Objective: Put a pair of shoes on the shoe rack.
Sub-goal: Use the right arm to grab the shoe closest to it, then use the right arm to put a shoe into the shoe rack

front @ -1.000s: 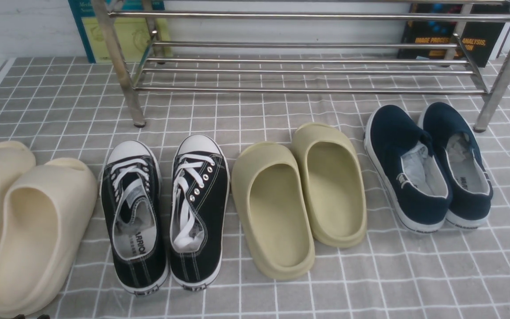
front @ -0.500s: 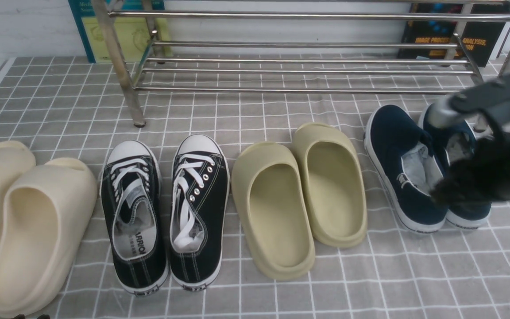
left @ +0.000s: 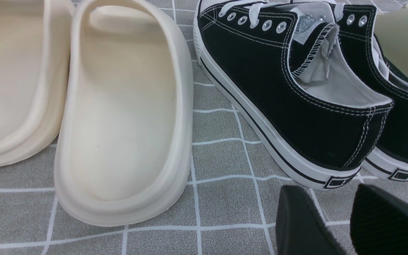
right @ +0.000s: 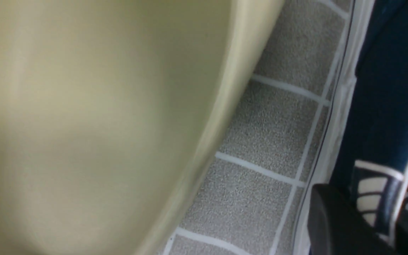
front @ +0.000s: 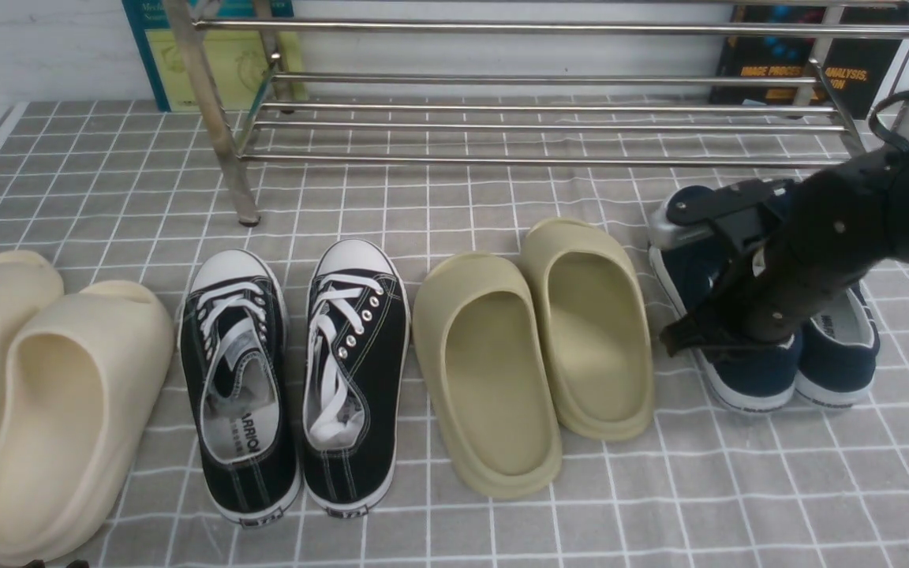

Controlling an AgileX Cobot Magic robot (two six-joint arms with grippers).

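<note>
The pair of shoes [front: 754,371] is sitting on the grey checked worktop [front: 454,213] at the right of the front view, toes pointing toward the shoe rack [front: 549,162]. The rack is stretching across the top of the frame and is carrying nothing on its bars. The right arm is reaching in from the right edge and covering most of the shoe that lies nearer the centre of the frame. The right claw [front: 707,335] is hanging low at that shoe's outer side, near the heel. In the right wrist view, one black finger [right: 335,223] is lying against the shoe's white sole and navy wall. This claw is closing on the shoe's wall.

The olive-green slides [front: 486,371] are lying just beside the navy pair, toward the centre. The black lace-up sneakers [front: 352,371] and the cream slides [front: 68,410] are lining up further left. In the left wrist view, the left claw [left: 326,193] is hovering with its fingers apart just behind the black sneakers' heels, holding nothing.
</note>
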